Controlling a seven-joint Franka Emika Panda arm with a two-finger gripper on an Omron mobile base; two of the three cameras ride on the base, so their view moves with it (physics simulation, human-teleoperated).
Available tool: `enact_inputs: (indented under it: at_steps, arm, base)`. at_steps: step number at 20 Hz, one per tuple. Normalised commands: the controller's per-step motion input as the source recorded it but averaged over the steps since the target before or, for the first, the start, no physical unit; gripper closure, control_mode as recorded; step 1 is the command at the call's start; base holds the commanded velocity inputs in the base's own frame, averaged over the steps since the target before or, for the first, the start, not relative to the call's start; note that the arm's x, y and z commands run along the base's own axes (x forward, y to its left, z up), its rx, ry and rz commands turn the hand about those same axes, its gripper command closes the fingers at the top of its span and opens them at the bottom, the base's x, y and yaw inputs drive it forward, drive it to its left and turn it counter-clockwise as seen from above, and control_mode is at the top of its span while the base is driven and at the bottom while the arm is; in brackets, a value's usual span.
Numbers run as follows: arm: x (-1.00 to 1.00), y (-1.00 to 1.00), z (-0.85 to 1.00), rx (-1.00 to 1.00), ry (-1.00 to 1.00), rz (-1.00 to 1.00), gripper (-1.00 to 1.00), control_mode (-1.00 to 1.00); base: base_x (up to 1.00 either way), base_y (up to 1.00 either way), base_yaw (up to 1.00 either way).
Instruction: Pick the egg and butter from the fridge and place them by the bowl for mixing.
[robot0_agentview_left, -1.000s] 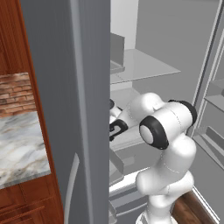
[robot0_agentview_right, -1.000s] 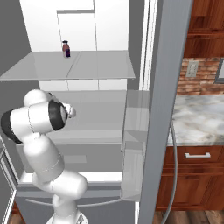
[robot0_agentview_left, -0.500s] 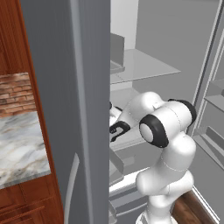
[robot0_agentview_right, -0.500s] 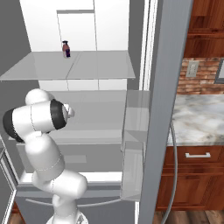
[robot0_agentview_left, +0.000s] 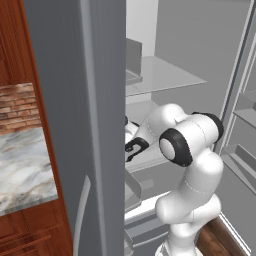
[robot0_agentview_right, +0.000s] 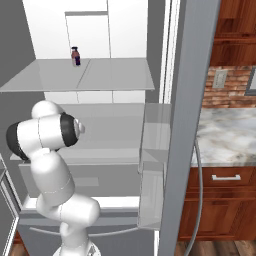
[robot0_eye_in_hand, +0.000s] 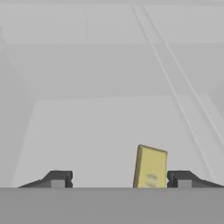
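Butter — a pale yellow-green stick (robot0_eye_in_hand: 151, 168) — is standing between the two dark fingertips in the hand view, close to the right-hand tip and well apart from the left one. The gripper (robot0_eye_in_hand: 120, 178) is spread wide, its jaws apart and neither pad touching the stick as far as this view is showing. The stick is resting on a pale grey-white shelf floor (robot0_eye_in_hand: 100, 131) inside the tall grey double-door fridge, leaning slightly, with the white back wall rising behind it.

From the left base view, the white arm with dark joints (robot0_agentview_left: 187, 165) is bending forward into the fridge (robot0_agentview_left: 95, 100), its wrist reaching behind the edge of the open grey door, which is hiding most of the hand. A dark part of the hand is peeking out just beside that door edge — whether the jaws are apart cannot be told here. A marble counter (robot0_agentview_left: 25, 170) is lying to the left of the door.

From the right base view, the arm (robot0_agentview_right: 50, 145) is leaning in at the middle shelf level. A small dark bottle (robot0_agentview_right: 76, 56) is standing on the glass shelf (robot0_agentview_right: 115, 75) above.
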Motion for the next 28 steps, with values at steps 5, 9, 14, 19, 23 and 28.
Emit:
enact_inputs:
  at_steps: [5, 9, 14, 19, 23, 28]
  arm:
    - [-0.10, -0.06, -0.35, 0.01, 0.01, 0.00, -1.00, -1.00]
    - [-0.07, -0.21, -0.02, 0.03, -0.09, 0.00, -1.00, -1.00]
    - [0.00, -0.05, 0.00, 0.01, -0.01, 0.00, -1.00, -1.00]
    - [0.00, 0.00, 0.00, 0.00, 0.00, 0.00, -1.00, -1.00]
    - [0.00, 0.00, -0.01, 0.00, 0.00, 0.00, -1.00, -1.00]
    - [-0.04, -0.07, -0.06, 0.00, -0.01, 0.00, -1.00, -1.00]
  base:
    - [0.00, 0.00, 0.00]
    - [0.00, 0.00, 0.00]
    - [0.00, 0.00, 0.00]
    - [0.00, 0.00, 0.00]
    - [0.00, 0.00, 0.00]
    - [0.00, 0.00, 0.00]
